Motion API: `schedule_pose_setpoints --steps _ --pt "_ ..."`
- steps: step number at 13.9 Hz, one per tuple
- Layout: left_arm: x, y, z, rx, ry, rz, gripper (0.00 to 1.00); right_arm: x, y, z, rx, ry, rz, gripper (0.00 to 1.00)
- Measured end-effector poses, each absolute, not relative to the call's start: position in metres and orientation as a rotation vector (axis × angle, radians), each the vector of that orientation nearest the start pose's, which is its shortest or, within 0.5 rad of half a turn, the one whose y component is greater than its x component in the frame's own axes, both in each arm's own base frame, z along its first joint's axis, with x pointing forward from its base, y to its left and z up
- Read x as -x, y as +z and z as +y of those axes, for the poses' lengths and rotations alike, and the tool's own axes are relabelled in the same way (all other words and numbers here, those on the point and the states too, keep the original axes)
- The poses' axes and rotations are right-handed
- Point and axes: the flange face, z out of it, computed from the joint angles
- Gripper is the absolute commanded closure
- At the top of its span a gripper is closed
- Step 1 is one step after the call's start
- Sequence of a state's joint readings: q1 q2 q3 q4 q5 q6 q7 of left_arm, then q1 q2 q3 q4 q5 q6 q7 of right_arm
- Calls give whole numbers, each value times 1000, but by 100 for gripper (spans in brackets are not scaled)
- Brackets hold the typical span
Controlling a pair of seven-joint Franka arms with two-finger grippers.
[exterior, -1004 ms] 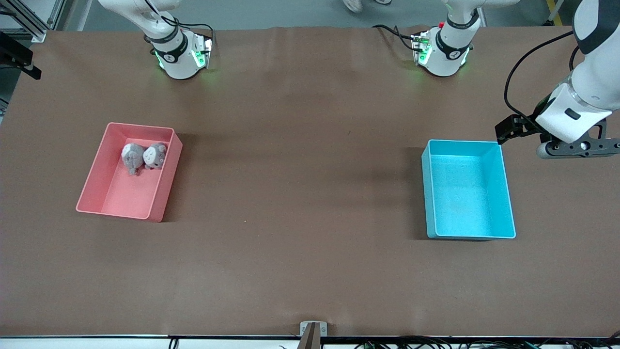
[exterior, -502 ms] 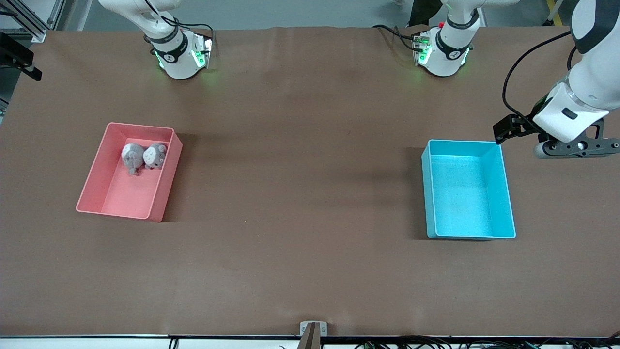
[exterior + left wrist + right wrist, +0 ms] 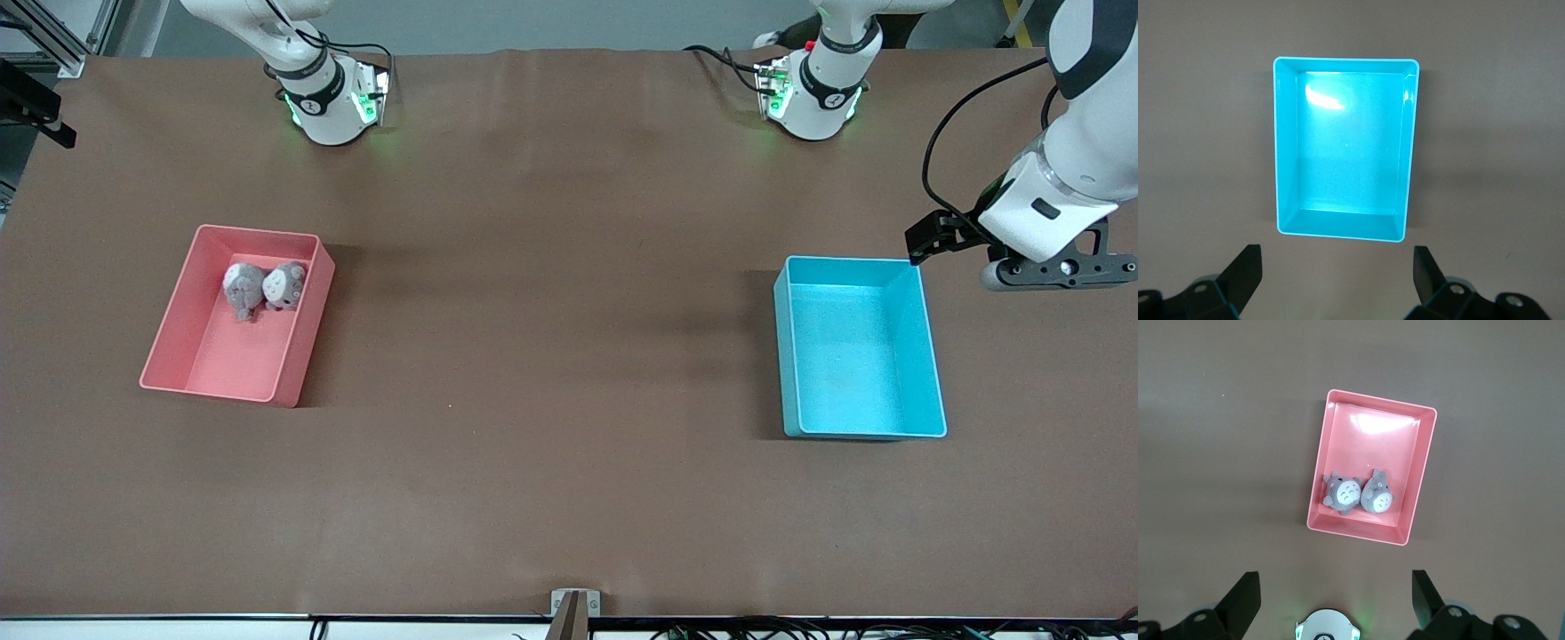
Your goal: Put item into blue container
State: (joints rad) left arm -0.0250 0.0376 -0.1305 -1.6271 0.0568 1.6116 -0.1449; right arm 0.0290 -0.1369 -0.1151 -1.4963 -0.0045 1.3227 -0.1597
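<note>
Blue container [image 3: 858,427] on the brown bench [image 3: 551,356], toward the left arm's end: light-blue, rectangular, rounded corners, low walls, glossy inside with a bright glare patch on its floor, nothing in it [image 3: 1345,150]. Pink bin [image 3: 169,351] of like shape toward the right arm's end, well apart from the blue one, tilted a little against the bench edge. Two small grey plush toys [image 3: 264,287] side by side in the pink bin, touching, at the end nearer the robot bases; pale bellies and pointed ears plain in the right wrist view [image 3: 1360,493]. Left gripper [image 3: 1338,280] up in the air, released, fingers spread wide, over bare bench just beside the blue container's short wall. Right gripper [image 3: 1331,600] likewise released and spread wide, hanging high above the bench by its own base, pink bin [image 3: 1338,447] below.
</note>
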Motion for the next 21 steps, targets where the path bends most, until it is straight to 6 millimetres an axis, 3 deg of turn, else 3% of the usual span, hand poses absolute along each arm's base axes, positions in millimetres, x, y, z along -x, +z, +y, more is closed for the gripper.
schedule_pose_setpoints --steps 2,4,6,9,12,15,21 --pt "-561 581 -81 3082 64 22 0 -479 707 -48 3124 59 -114 0" --pt "-562 582 -81 3084 47 23 0 -488 693 -50 3125 96 -106 0" --pt "-562 582 -82 3085 43 25 0 -522 656 -56 3134 117 -88 0" --pt "-563 580 -83 3085 44 27 0 -575 579 -64 3172 230 -77 0" --pt "-563 578 -83 3084 51 28 0 -590 525 -69 3182 294 16 0" --pt "-563 570 -83 3082 73 29 0 -575 455 -74 3180 331 190 0" --pt "-561 558 -85 3079 98 38 0 -503 334 -82 3157 309 355 0"
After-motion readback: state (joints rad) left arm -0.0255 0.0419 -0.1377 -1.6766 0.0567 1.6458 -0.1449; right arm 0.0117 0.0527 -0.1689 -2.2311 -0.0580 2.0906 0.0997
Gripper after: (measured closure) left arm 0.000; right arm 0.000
